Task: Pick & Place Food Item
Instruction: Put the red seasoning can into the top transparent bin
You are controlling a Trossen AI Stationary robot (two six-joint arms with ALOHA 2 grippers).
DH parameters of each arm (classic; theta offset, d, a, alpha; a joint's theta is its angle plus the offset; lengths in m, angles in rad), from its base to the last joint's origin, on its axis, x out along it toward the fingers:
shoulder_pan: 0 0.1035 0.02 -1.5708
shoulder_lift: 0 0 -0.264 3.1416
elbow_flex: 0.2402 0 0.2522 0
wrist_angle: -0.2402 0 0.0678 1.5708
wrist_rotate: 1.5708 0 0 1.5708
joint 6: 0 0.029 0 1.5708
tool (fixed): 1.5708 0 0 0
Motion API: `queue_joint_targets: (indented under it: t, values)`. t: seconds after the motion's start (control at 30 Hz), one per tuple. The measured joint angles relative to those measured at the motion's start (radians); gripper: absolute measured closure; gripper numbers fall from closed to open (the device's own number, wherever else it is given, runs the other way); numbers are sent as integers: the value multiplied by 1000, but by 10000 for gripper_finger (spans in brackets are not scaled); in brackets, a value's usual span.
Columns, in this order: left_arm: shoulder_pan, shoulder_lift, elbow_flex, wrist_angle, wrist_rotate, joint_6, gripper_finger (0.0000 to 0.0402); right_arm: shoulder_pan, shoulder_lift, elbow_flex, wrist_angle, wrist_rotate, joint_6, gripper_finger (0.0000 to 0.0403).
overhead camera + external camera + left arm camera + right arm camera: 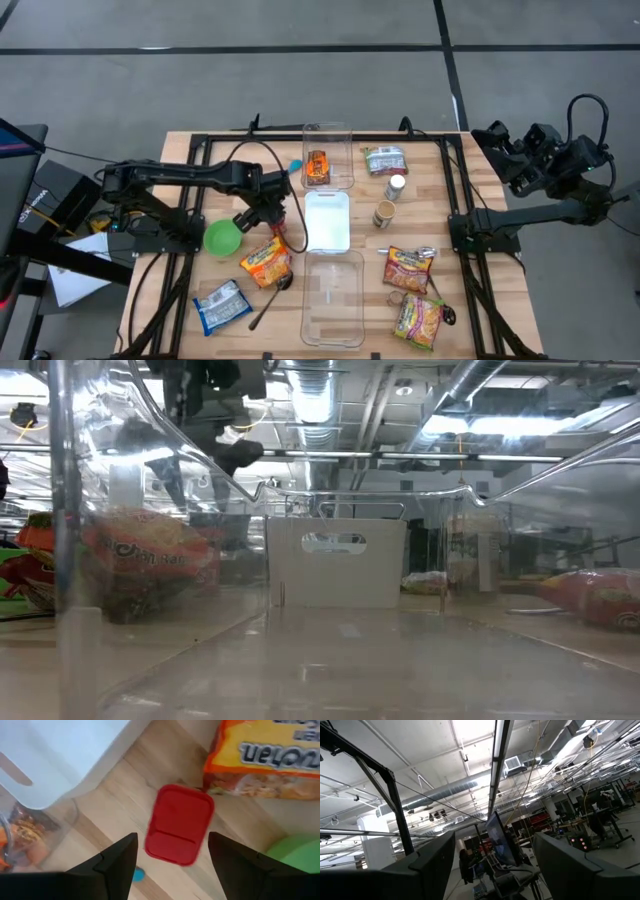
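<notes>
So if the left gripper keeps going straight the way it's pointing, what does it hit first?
Most likely the red lid of a small container standing on the table, which sits centred between the open left gripper fingers. How far off it is isn't clear.

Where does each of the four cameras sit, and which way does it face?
High view: overhead, straight down on the table; both arms show, the left gripper over the wood, the right gripper parked off the table edge.
Low view: table height, looking through a clear bin; no arm plainly shows.
Left wrist view: down past open jaws at a red lid.
Right wrist view: up at the ceiling, jaws open.
Shared: the white lid, seen from above and from the left wrist.
</notes>
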Motion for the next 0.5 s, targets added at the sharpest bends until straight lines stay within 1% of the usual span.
queue_joint_targets:
  t: [0.07,0.3,0.4,0.5]
  values:
    - [4,0,-12,28,0,1,164,0,0,0,0,0,0,140]
    - [4,0,-19,37,0,16,163,0,0,0,0,0,0,140]
    - [4,0,-19,37,1,-41,153,0,0,0,0,0,0,140]
    - [4,0,-19,52,0,-69,135,0,0,0,0,0,0,140]
